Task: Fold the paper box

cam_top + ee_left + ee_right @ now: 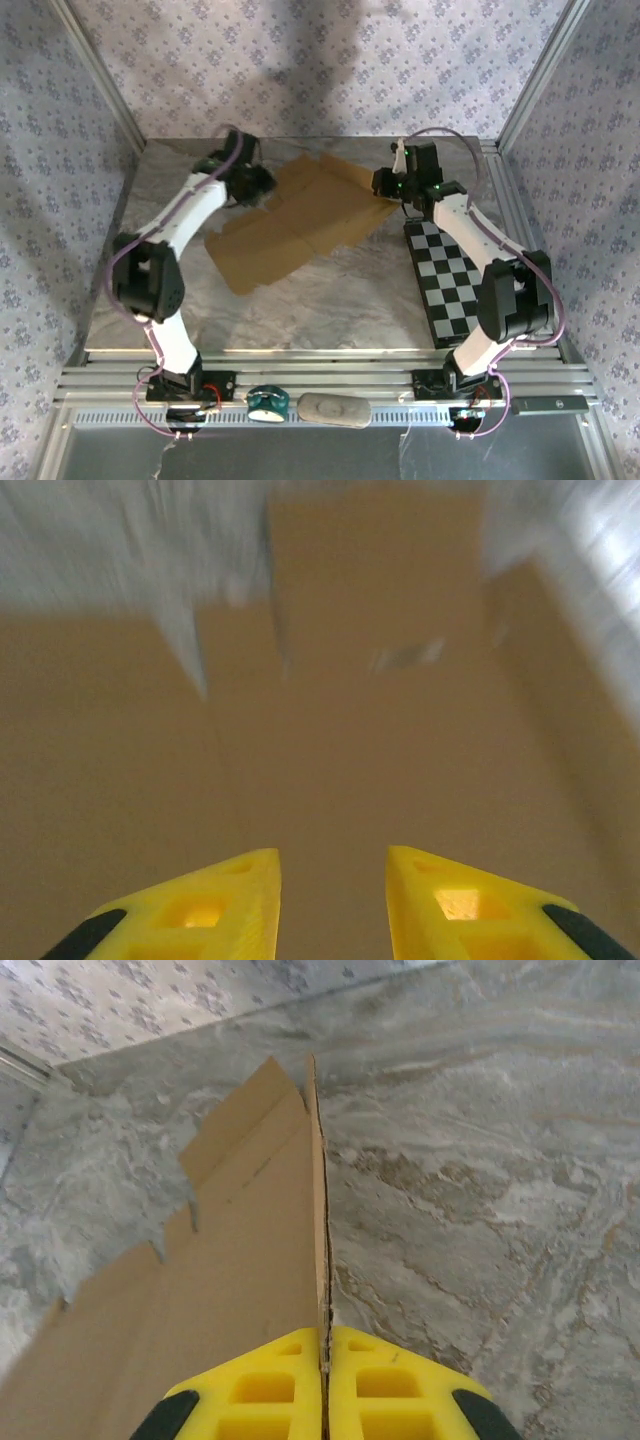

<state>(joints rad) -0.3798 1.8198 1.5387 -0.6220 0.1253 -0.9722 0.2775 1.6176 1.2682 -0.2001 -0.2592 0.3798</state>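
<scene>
Now, with your right gripper point(325, 1345) pinched shut on the right edge of the paper box point(290, 225), raised above the table point(330, 310), press your open, empty left gripper point(333, 858) down before lifting that edge slowly higher.

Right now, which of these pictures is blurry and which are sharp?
Left wrist view: smeared, the cardboard sheet a soft tan wash beyond the left end effector. Right wrist view: crisp along the sheet's pinched edge. Top view: sharp, with a shadow on the back wallpaper.

Robot lab test cell, aluminium frame point(330, 378), floral-patterned backdrop walls point(320, 70), marble-look tabletop point(300, 310), checkered board point(445, 280)
</scene>
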